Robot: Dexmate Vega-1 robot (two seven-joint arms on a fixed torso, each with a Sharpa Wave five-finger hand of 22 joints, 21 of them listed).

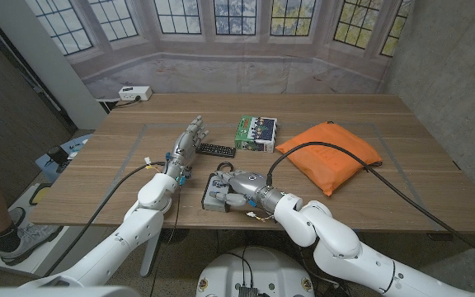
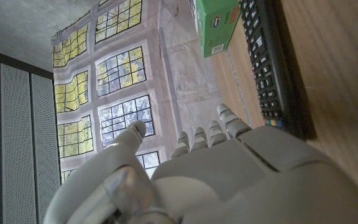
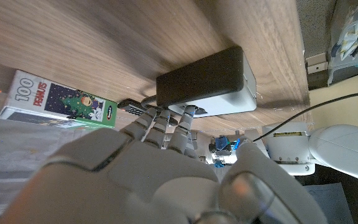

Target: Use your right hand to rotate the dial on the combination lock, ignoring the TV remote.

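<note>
Now reaching over the combination lock, a grey box with a black side sitting near the desk front edge, with the right hand draped across it from the robot's right. Touching the lock's lower edge with fingertips in the right wrist view; fingers lying close together, curled over the box, yet cannot tell whether anything is actually being pinched, the dial itself being hidden. Standing just left of the lock, the left hand with fingers extended and slightly apart, holding nothing. Lying just right of that hand, the TV remote, black and untouched. Sitting just beside the remote's far end, a green puzzle box marked 100. Resting well to the right, an orange pouch with a black cable crossing over it.
</note>
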